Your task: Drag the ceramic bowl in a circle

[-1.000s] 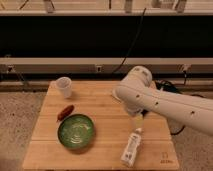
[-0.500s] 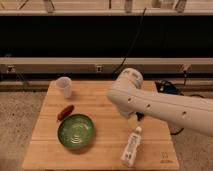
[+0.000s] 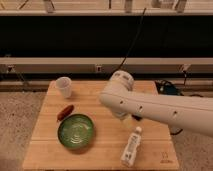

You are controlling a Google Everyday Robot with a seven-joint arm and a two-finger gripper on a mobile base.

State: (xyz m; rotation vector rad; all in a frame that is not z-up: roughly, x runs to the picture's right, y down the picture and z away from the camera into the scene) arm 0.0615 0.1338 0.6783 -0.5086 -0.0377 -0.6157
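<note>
Swung leftward since the earlier frames, the white arm (image 3: 150, 107) overhangs mid-table and hides the gripper behind it; fingers apart, gripping nothing. Ceramic bowl (image 3: 76, 131): unmoved, upright on the wooden table (image 3: 45, 155), front left, clear of the arm. Red item (image 3: 65, 112) just behind the bowl; white cup (image 3: 64, 86) farther back; bottle (image 3: 131, 146) lying front right.
</note>
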